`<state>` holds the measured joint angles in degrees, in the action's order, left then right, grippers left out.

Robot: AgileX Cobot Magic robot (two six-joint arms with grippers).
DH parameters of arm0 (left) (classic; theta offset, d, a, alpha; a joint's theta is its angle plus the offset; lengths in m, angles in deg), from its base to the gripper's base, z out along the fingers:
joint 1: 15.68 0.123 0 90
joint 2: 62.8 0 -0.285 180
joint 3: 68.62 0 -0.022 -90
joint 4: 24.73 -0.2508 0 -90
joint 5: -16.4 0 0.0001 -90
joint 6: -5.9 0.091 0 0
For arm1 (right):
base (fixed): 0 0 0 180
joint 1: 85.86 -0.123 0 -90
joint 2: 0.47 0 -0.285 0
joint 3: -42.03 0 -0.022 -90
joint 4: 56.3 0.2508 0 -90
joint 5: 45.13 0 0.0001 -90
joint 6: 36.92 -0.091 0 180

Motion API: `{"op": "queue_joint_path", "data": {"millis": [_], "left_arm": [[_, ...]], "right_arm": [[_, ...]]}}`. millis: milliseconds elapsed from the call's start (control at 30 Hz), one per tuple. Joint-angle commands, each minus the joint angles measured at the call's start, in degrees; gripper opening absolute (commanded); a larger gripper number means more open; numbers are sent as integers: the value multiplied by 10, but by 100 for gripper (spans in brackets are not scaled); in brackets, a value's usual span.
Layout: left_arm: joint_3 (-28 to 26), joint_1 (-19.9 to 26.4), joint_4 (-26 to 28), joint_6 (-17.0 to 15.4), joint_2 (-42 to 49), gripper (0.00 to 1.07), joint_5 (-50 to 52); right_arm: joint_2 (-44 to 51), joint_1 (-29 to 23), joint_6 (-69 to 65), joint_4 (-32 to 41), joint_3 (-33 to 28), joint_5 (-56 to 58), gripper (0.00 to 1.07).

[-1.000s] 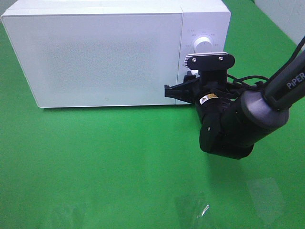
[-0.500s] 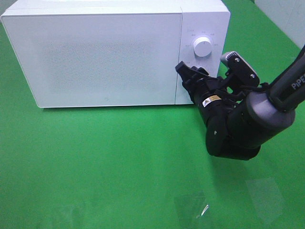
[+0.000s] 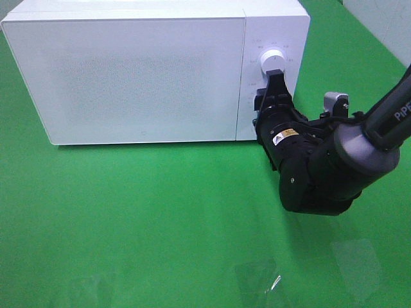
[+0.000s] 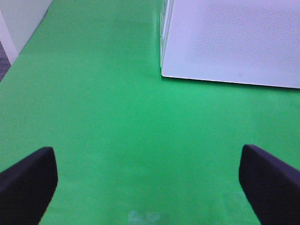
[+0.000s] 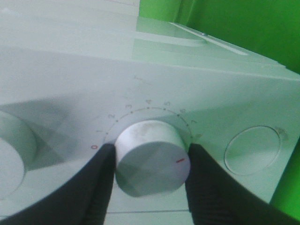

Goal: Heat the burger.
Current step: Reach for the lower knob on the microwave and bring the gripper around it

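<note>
The burger is out of view; the white microwave stands with its door closed. My right gripper reaches to the control panel and is shut on the lower dial, its black fingers pressed on both sides. A red mark on the dial's face points toward the high end of the printed number scale. The upper knob is free. My left gripper shows only in the left wrist view, open and empty over the green mat, a short way from the microwave's left corner.
A green mat covers the table in front of the microwave. On the panel a second knob and a round button flank the held dial. Faint glare patches lie on the mat near the front edge.
My right wrist has rolled clockwise at the panel, swinging its camera housing from above the gripper round to the right side, with the fingers staying on the lower dial. The left arm has not moved.
</note>
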<state>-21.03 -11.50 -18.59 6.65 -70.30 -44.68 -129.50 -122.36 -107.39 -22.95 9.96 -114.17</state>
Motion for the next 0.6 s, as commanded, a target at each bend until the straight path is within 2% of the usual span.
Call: {"op": "queue_joint_path", "data": {"millis": [33,433,600], "left_arm": [[1,1,1,1,2,101,1],[1,1,1,1,2,101,1],[1,1,1,1,2,101,1]], "right_arm": [[13,-10,-48,-162,29,-104,0],[13,-9,-19,-162,29,-109,0],[13,-9,-13,-152,29,-111,5]]}}
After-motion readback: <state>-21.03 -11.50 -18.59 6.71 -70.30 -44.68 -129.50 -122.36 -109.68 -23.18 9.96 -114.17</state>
